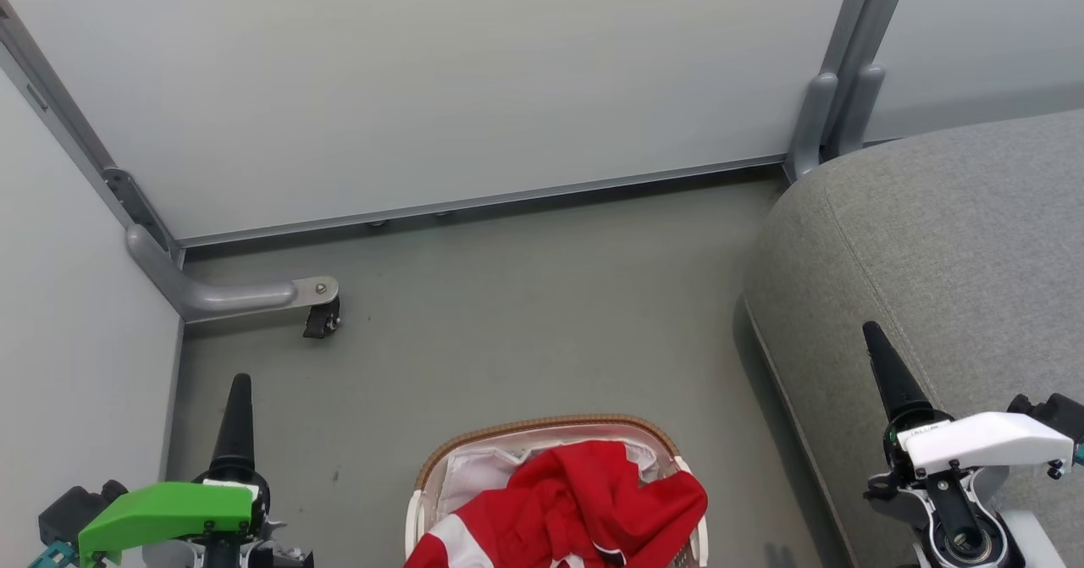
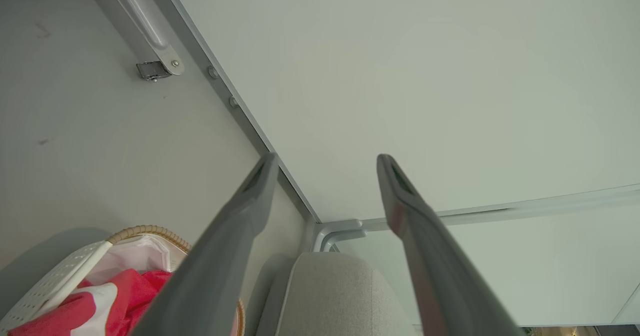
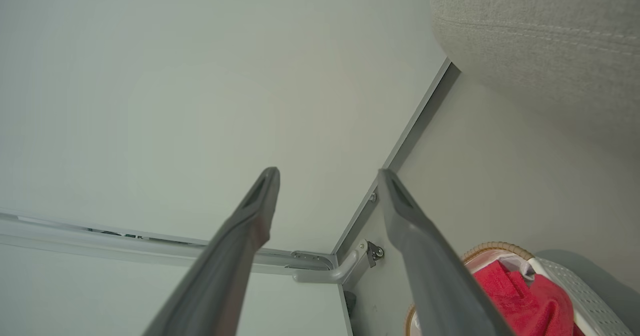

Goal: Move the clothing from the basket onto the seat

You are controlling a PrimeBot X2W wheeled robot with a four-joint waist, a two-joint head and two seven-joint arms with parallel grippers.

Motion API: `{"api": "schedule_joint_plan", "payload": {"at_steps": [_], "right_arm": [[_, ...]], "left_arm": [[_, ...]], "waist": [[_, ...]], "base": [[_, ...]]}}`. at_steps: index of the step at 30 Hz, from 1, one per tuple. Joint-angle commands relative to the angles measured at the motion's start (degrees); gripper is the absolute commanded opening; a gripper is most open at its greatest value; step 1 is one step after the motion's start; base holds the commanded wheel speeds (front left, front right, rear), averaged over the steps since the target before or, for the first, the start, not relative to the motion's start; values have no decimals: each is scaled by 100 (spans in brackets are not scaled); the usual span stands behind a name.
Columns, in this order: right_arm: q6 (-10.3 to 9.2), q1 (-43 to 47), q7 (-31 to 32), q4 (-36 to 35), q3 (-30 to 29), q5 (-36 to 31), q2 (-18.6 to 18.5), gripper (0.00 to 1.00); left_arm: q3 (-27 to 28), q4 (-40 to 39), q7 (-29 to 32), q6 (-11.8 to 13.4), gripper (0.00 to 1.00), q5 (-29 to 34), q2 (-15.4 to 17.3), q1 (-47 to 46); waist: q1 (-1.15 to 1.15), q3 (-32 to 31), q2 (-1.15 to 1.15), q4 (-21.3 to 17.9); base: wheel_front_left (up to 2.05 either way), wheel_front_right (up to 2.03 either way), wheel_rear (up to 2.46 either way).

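Red clothing with white panels is heaped in the white basket with its brown woven rim, at the bottom middle of the head view. The grey seat fills the right side. My left gripper stands at the lower left, apart from the basket. My right gripper is over the seat's front edge. In the left wrist view my left gripper is open and empty, with the clothing and basket at the lower left. In the right wrist view my right gripper is open and empty, the clothing at the lower right.
Pale partition panels close off the far side and the left. A grey metal foot with a small black caster juts onto the grey floor at the left corner. Another post foot stands beside the seat's far corner.
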Motion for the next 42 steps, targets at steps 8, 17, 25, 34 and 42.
{"api": "schedule_joint_plan", "payload": {"at_steps": [8,17,25,34,42], "right_arm": [[1,-340,-238,-30,234,-1040,-182,100],[1,-464,-424,70,410,-1907,-258,100],[2,-518,-574,133,578,-2534,-318,100],[2,-470,-733,154,695,-3162,-386,100],[2,-418,-863,184,746,-3727,-403,100]], "left_arm": [[-131,-61,-228,-10,100,1143,132,-273],[-183,-41,-411,-10,100,2237,180,-330],[-230,-1,-568,-9,100,2980,198,-336],[-236,16,-724,20,100,3687,215,-263],[-255,-5,-855,58,100,4274,250,-177]], "waist": [[0,28,0,1],[0,58,0,4],[0,71,0,5],[0,48,0,17],[0,41,0,14]], "base": [[0,0,0],[0,0,0],[0,0,0],[0,0,0],[0,0,0]]}}
